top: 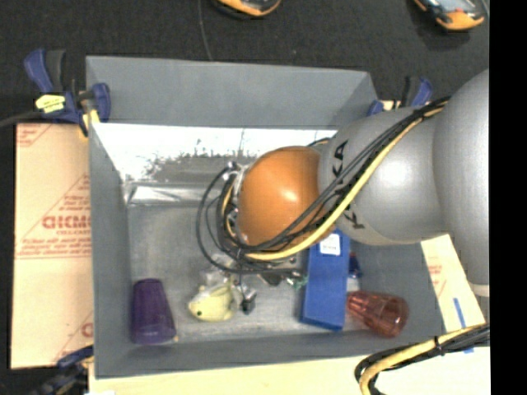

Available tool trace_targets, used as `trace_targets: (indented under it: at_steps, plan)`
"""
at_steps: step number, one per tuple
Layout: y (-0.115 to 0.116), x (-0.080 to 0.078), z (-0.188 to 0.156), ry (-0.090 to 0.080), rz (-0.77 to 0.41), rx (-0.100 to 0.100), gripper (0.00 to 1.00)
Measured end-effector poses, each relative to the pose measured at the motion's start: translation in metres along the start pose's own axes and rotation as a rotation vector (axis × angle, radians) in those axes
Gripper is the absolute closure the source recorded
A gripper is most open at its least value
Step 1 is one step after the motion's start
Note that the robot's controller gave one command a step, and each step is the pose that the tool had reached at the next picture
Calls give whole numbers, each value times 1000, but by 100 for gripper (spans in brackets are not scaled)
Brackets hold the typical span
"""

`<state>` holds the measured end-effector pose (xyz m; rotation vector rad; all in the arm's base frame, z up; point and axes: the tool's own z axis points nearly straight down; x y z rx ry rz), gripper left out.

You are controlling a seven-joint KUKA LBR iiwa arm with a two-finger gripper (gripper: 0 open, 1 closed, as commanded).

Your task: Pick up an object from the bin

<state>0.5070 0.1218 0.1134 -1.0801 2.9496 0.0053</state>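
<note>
A: Nearest to end effector [241,293]?
B: Looks like pale yellow toy [210,306], down on floor of bin [107,220] near front wall, betw. purple cup [151,311] and blue box [324,290]. Touching or just beside end effector; can't tell which.
A: Open or closed?
B: Can't tell, tucked under orange cover [276,194] & cables.
A: Handling?
B: Prob. light, smooth, rounded. Maybe soft, so likely to squash or slip out. Best taken across narrow middle, not by the ends.
A: Orientation?
B: Lying flat, long axis approx. left-right in view, along front wall. At a guess, fatter end to left, thinner paler end to right, twd end effector. Too small to say more.
</note>
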Motion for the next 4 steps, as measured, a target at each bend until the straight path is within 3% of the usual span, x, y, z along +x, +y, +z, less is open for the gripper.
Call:
trace_targets:
  at_steps: [1,2,3,4]
  plan:
    - [-1,-1,-32,-5,3,3,100]
    - [-2,-2,-43,-8,5,4,100]
    - [0,0,-75,1,6,-2,100]
    - [-2,-2,-120,-9,6,4,100]
